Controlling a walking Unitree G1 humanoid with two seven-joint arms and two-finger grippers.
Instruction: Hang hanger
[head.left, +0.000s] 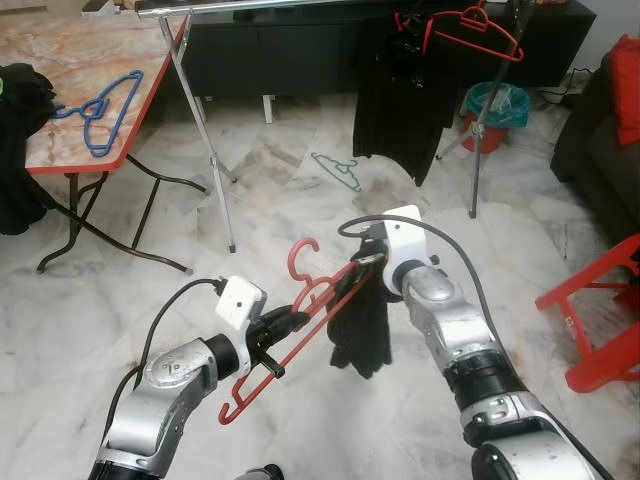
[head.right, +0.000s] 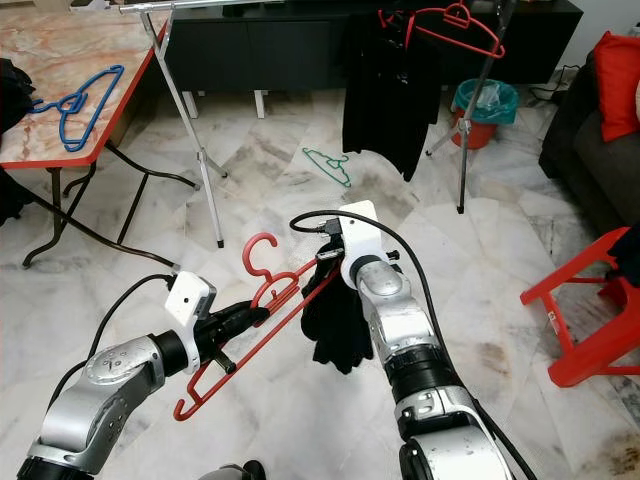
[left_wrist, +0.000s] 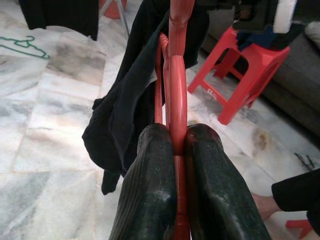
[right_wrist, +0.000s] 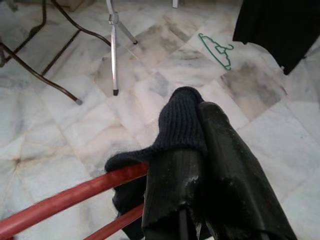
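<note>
surface: the marble-topped surface (head.left: 60, 60) stands well to the left of the red hanger, with a blue hanger (head.left: 100, 108) lying on it.
left tool: the left tool (head.left: 290, 322) is closed tight on the red hanger (head.left: 300, 330), pinching its upper arm between both fingers (left_wrist: 150, 190) left of the hanger's middle.
red hanger: held tilted in the air above the marble floor (head.left: 250, 180), hook (head.left: 300, 262) pointing up and away, the low end down by the left arm.
handling: it looks like thin rigid plastic, light and stiff but smooth, so it may swivel in a pinch; the bar near the neck seems the steadier place to hold.
dark garment: a soft black knit piece (head.left: 362, 330) droops limp from the hanger's right end and will likely slide along the bar if that end tips.
right tool: the right tool (head.left: 368, 262) is closed on the dark garment at the hanger's right end, its fingers (right_wrist: 220, 165) pressed together around the knit fabric.
rack: the clothes rail (head.left: 260, 8) stands well beyond the red hanger, with black clothes (head.left: 400, 100) and another red hanger (head.left: 480, 30) hanging to the right.
green hanger: lies on the floor (head.left: 337, 168) between the red hanger and the rack.
</note>
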